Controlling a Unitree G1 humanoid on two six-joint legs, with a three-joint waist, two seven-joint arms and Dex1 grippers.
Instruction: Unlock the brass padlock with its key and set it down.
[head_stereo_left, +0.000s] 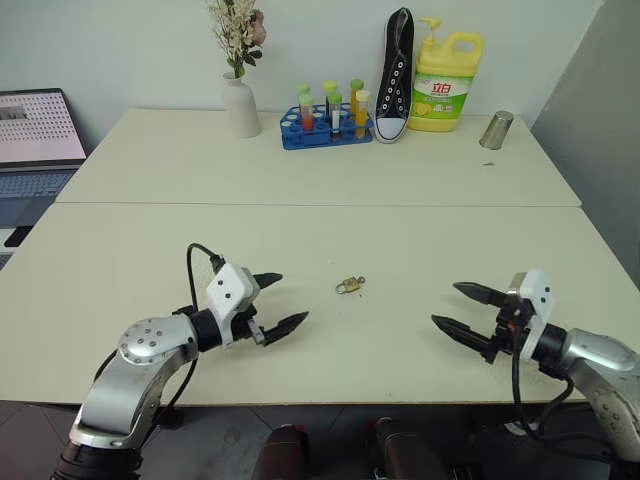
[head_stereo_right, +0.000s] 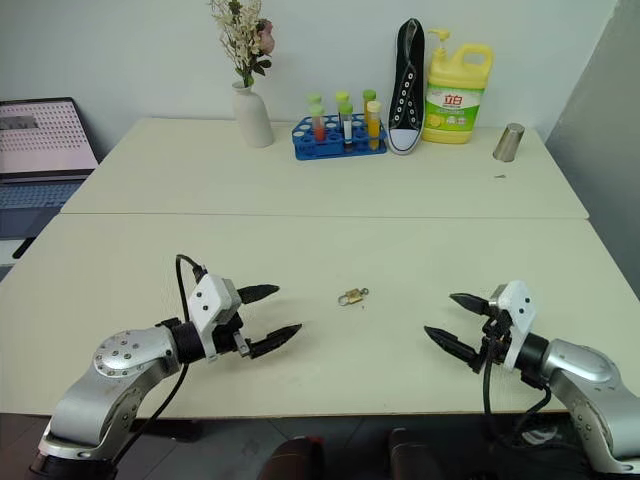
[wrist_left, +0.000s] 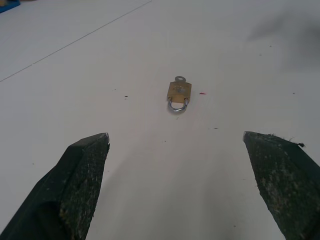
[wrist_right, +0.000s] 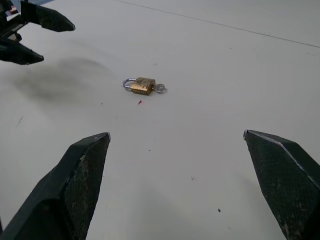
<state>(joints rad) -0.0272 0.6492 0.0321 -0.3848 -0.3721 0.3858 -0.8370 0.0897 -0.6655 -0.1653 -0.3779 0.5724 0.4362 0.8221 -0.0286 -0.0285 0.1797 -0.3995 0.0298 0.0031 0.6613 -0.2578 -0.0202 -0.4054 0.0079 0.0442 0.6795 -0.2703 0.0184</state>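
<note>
Padlock: the brass padlock lies flat on my table, on the near half, roughly midway between my two hands and a little farther out than both. Nothing touches it.
Shackle: its thin silvery loop points toward my left side in the head views; from my left wrist the loop faces me. I cannot tell whether it is latched or sprung.
Key: the key sits at the end of the lock body opposite the shackle, its small ring-shaped end sticking out. The blade is hidden, so it looks seated in the lock, though I cannot be sure.
Left hand: my left hand hovers just above the table near its front edge, released, its two black fingers spread wide with nothing between them. It points toward the padlock and stays well apart from it.
Right hand: my right hand mirrors it on the other side, also released and empty, fingers apart and aimed inward at the lock, with bare table between.
Speck: a tiny red fleck lies on the table just beside the padlock.
Back row: a white vase with dried flowers, a blue rack of tubes, a black sneaker standing on end, a yellow detergent bottle and a metal cup stand along the far edge.
Off to my left: a laptop sits beside the table.
</note>
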